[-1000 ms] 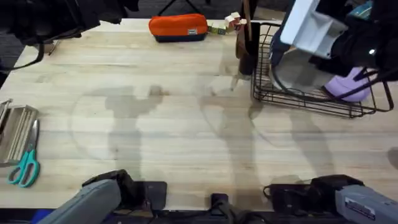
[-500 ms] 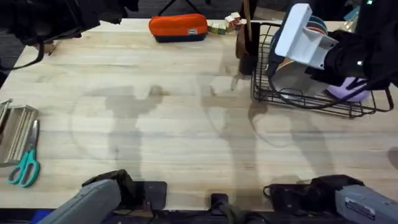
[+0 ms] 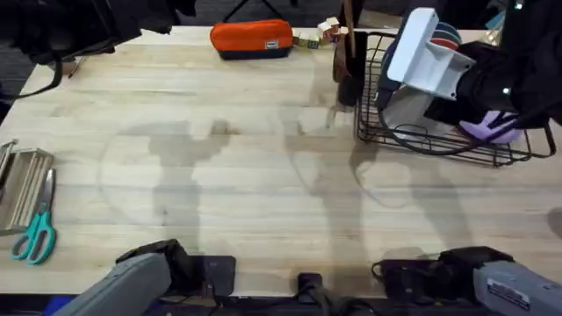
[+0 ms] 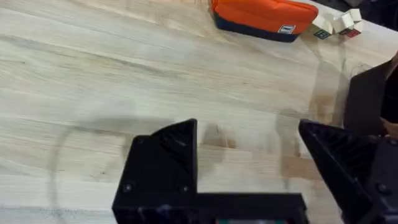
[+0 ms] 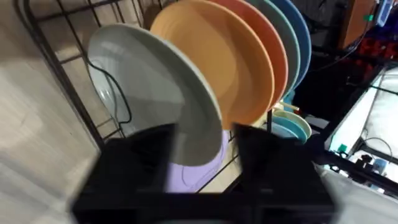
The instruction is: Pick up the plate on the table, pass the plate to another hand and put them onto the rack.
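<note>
With the right end effector (image 5: pixel 202 152) opening around the plate (image 5: pixel 155 93), which stands upright in the rack (image 3: pixel 439 145) beside the orange plate (image 5: pixel 217 59), finish releasing it before backing away; left end effector (image 4: pixel 249 162) idles open over the desk (image 3: pixel 219 175)

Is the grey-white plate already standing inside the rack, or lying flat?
Standing on edge inside the rack: the plate is upright beside the orange plate, the right gripper around its rim.

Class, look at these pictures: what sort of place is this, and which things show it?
Probably a robot lab workbench, not a kitchen: a bare wooden table holds a wire dish rack, scissors and an orange pouch.
</note>
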Robot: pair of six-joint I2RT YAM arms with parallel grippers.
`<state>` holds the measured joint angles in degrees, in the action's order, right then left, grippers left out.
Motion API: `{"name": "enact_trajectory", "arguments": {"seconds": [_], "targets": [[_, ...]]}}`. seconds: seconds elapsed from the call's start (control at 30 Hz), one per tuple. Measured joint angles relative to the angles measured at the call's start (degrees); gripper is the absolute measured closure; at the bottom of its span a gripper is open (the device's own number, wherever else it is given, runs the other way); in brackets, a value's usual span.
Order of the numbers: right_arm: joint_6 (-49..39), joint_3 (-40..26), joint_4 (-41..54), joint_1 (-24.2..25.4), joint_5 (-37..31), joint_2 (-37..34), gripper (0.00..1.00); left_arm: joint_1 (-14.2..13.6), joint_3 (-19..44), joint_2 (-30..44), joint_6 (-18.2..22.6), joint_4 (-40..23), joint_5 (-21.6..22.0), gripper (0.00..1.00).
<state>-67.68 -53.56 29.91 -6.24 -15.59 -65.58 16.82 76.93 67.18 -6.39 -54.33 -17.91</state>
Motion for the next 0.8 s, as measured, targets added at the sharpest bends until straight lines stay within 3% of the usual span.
{"name": "enact_trajectory", "arguments": {"seconds": [0.1,0.13,0.53,0.8], "targets": [[0.11,0.02,0.02,0.00,0.00,0.00,0.116,0.00,0.00,0.00,0.00,0.00,-0.01,0.007],[-0.02,0.02,0.02,0.00,0.00,0.00,0.032,-0.02,0.00,0.00,0.00,0.00,-0.02,0.007],[1.47,0.13,-6.98,0.00,0.00,1.89,0.009,-0.01,0.00,0.00,0.00,0.00,-0.02,0.007],[18.38,-0.04,-7.10,0.00,0.24,8.85,0.009,0.00,0.00,0.00,0.00,0.00,0.00,0.008]]}}
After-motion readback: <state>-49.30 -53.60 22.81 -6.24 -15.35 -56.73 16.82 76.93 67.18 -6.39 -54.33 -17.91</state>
